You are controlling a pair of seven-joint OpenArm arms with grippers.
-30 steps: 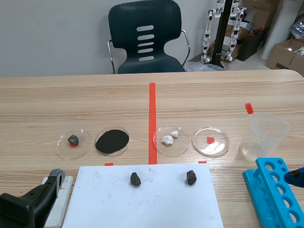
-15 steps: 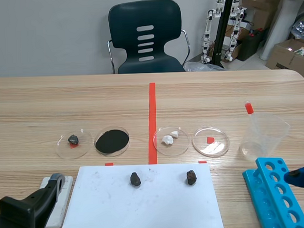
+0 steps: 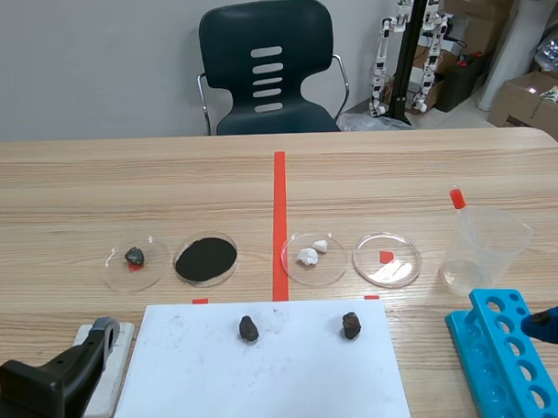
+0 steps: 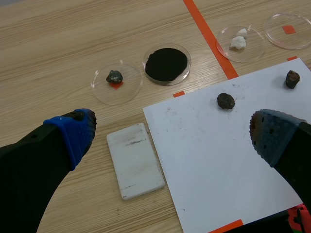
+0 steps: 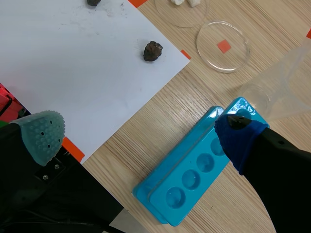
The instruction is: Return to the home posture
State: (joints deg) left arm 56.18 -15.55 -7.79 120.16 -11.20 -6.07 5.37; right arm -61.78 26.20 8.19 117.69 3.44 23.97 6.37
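Hanging low at the near left of the counter [image 3: 397,168], left tool [image 4: 172,133]: fingers wide apart, holding nothing, pointing forward and down over white sheet [image 4: 218,160] and white slab [image 4: 135,160]. Right tool [image 5: 141,128]: low at near right, fingers spread, empty, one tip over blue tube rack [image 5: 194,170], long axis running away from the robot. Dark stones [image 4: 225,101]: three, two on the sheet and one in the far left dish.
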